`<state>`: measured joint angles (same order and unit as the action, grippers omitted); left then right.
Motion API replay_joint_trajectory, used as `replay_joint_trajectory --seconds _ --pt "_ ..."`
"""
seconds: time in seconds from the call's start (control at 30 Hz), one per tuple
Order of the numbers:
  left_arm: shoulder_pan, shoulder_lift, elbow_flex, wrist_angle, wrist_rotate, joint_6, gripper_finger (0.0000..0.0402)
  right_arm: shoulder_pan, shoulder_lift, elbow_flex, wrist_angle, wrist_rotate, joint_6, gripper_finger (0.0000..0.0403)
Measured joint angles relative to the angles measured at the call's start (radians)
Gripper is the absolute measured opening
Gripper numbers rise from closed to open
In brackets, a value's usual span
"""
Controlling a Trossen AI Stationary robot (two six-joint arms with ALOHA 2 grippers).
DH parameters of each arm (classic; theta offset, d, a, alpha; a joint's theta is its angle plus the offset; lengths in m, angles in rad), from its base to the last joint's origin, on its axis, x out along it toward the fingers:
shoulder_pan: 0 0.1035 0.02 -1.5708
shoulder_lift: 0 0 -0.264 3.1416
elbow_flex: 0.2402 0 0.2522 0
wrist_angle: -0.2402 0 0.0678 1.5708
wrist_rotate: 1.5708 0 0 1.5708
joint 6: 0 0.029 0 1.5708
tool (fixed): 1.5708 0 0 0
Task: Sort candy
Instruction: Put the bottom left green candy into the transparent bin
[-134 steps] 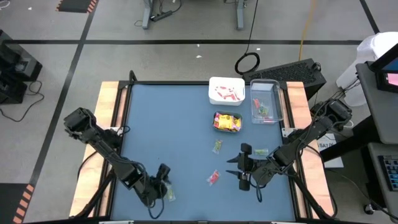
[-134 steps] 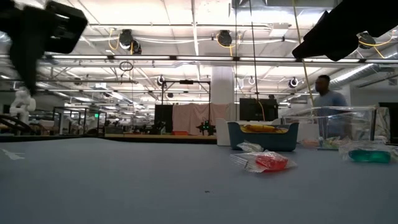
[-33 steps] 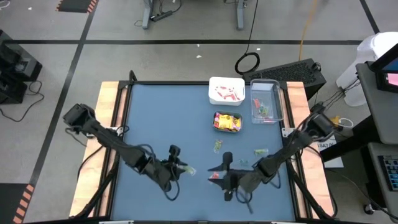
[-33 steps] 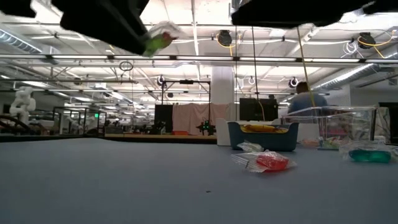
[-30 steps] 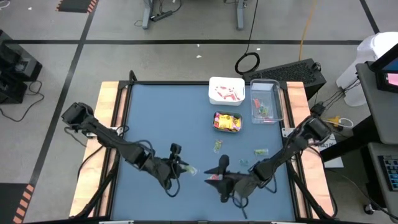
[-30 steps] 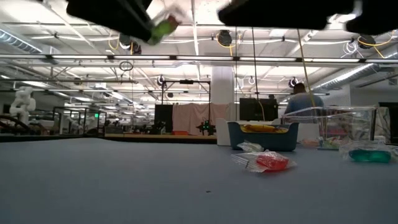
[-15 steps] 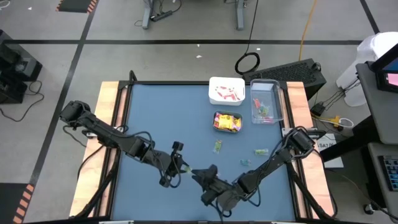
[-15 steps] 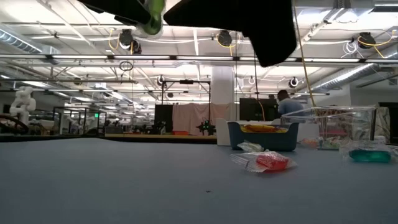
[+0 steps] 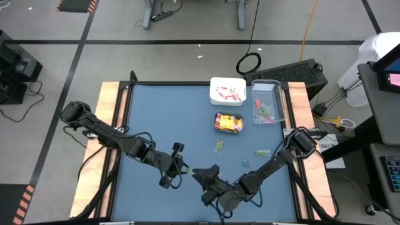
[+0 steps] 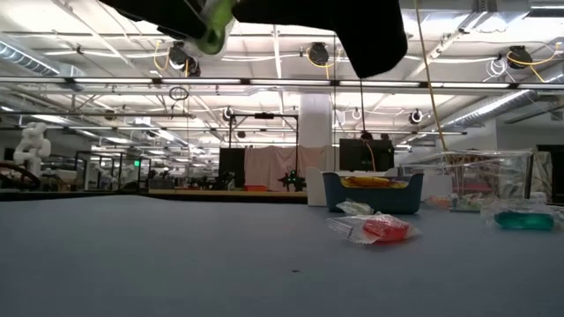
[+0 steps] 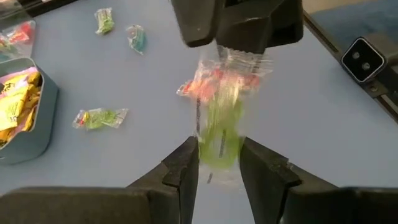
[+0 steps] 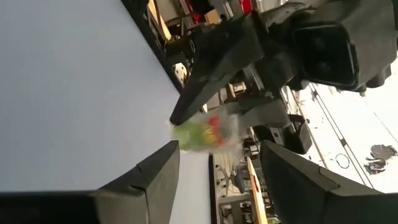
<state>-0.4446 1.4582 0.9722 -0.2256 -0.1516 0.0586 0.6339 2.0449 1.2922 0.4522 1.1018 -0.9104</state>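
Raised green candy [image 11: 219, 134] between left gripper [image 11: 219, 163] fingers (right near).

Robotics lab: open hall, ceiling trusses [image 10: 282, 84], taped floor [image 9: 187, 42].

We see a blue table [image 9: 162, 119] with wooden side rails. At its far edge stand a white container [image 9: 227, 91] and, just beside it, a clear plastic container [image 9: 267, 102]. A teal container [image 9: 229, 122] stands near them, further in from the edge. On the floor beyond the table we note a coiled black cable [image 9: 248, 63] and a yellow cable [image 9: 306, 25].
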Motion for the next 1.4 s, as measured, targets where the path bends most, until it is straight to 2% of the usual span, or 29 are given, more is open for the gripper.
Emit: replay_joint_trajectory --seconds 0.1,0.2,0.33,0.5,0.67,0.87,1.13,1.23,1.4 --pt "0.0 0.0 0.0 0.0 0.007 0.0 0.0118 -0.01 0.0 0.008 0.0 -0.023 0.011 0.0221" --pt "0.0 0.0 0.0 -0.001 0.018 0.0 0.0118 -0.033 -0.001 0.008 -0.026 -0.106 0.054 0.0223" --pt "0.0 0.0 0.0 0.0 0.019 -0.001 0.0118 -0.067 0.0 0.008 -0.09 -0.163 0.128 0.0213" --pt "0.0 0.0 0.0 -0.001 0.019 -0.001 0.0118 -0.079 0.0 0.008 -0.107 -0.174 0.139 0.0175" --pt "0.0 0.0 0.0 -0.001 0.018 -0.001 0.0118 -0.086 0.0 0.008 -0.134 -0.246 0.187 0.0122" --pt "0.0 0.001 -0.001 0.003 0.018 -0.001 0.0118 -0.086 0.0 0.008 -0.148 -0.245 0.224 0.0071" --pt "-0.001 0.001 -0.001 0.01 -0.003 -0.013 0.0118 -0.062 0.0 0.008 -0.148 -0.227 0.247 0.0035" --pt "-0.001 -0.011 -0.001 0.001 -0.058 -0.033 0.0118 -0.045 0.0 0.008 -0.148 -0.176 0.253 0.0029" --pt "-0.001 -0.061 -0.001 -0.003 -0.086 -0.047 0.0118 -0.003 -0.025 0.008 -0.151 -0.069 0.251 0.0028"
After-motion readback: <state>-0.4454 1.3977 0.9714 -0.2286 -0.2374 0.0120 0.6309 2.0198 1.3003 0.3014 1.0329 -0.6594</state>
